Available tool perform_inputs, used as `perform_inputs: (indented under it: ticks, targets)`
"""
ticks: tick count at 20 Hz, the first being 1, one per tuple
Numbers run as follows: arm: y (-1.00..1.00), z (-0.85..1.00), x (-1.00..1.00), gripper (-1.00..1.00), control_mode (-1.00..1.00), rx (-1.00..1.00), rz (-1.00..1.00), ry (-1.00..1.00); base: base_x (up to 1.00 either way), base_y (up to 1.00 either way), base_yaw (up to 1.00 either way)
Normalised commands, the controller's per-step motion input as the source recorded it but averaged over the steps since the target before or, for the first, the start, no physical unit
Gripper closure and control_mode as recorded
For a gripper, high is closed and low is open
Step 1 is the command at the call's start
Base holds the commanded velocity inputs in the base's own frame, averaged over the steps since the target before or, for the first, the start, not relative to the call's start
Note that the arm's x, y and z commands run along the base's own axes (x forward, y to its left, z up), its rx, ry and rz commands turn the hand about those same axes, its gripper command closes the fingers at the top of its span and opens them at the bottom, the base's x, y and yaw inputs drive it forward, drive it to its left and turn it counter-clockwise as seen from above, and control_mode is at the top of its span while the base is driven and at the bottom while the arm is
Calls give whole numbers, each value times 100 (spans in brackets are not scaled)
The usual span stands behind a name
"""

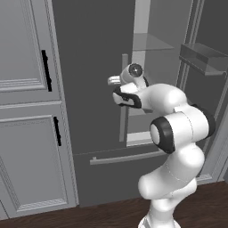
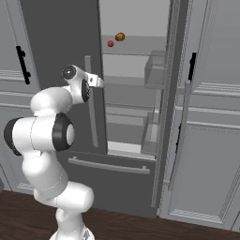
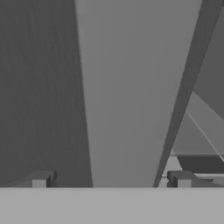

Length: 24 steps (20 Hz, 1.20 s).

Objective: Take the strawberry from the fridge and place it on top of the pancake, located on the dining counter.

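Note:
The fridge is dark grey; its right door is swung open and its left door is closed. On an upper glass shelf inside lies the strawberry, tiny and red. My gripper is open at the left door's vertical pale handle bar. In the hand view the bar runs up between my two widely spread fingertips, and nothing is gripped. The pancake and the dining counter are out of view.
An orange-brown item sits just right of the strawberry. The open door carries bins. A horizontal drawer handle runs below. Light-grey panelled cabinets flank the fridge. The floor is dark wood.

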Motion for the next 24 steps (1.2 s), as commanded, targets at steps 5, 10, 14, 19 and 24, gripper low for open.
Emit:
perform_inputs:
  ticks: [5, 10, 14, 19, 24]
  targets:
    - [0, -5, 8, 100, -100, 0, 0, -11, 0, 0, 0]
    - [3, 0, -41, 100, -100, 0, -8, 0, 0, 0, 0]
    - [11, -1, -96, 100, -100, -1, -35, 0, 0, 0, 0]
    - [37, -5, -100, 100, -100, 0, -43, 0, 0, 0, 0]
    - [67, -19, -78, 100, -100, -1, -46, 0, 0, 0, 0]
